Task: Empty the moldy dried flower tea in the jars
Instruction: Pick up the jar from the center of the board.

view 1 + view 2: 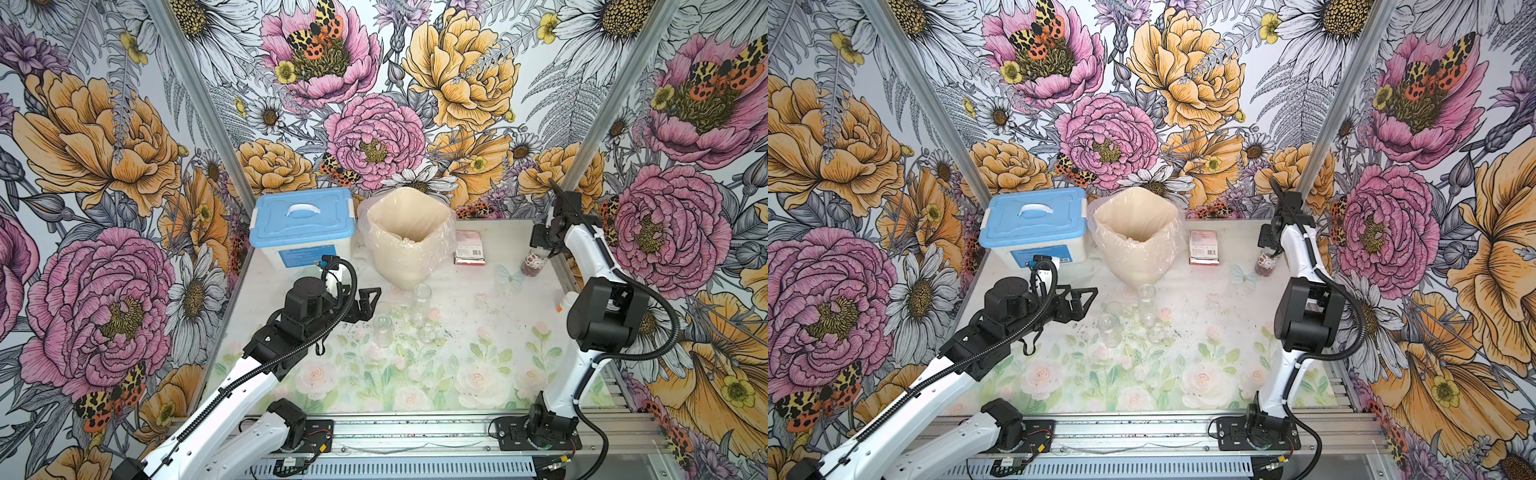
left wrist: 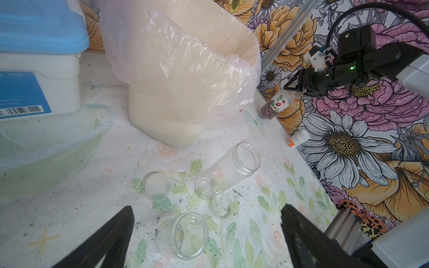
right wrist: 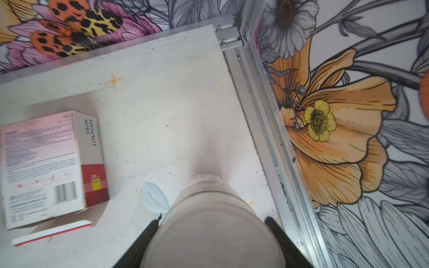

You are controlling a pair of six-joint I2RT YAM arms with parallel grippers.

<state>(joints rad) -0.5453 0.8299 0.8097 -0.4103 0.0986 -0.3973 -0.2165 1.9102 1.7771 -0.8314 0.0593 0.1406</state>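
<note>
Two plain clear jars stand empty and lidless mid-table, one point(image 1: 419, 305) point(image 2: 229, 169) behind the other point(image 1: 382, 330) point(image 2: 189, 234). My left gripper point(image 1: 369, 303) point(image 2: 207, 208) hovers open just left of them, nothing between its fingers point(image 2: 111, 239). At the far right edge, my right gripper point(image 1: 542, 243) point(image 3: 212, 218) is shut on the white lid point(image 3: 212, 236) of the labelled jar point(image 1: 533, 262) point(image 2: 277, 104), which leans. Dark reddish tea point(image 2: 267, 111) fills that jar's lower end.
A lined cream bin point(image 1: 409, 237) stands at the back centre, a blue-lidded white box point(image 1: 303, 220) to its left, a red-and-white carton point(image 1: 469, 248) to its right. A small white-capped orange-label bottle point(image 2: 298, 139) lies by the right wall. Clear lids point(image 2: 157, 185) and dark crumbs lie near the jars.
</note>
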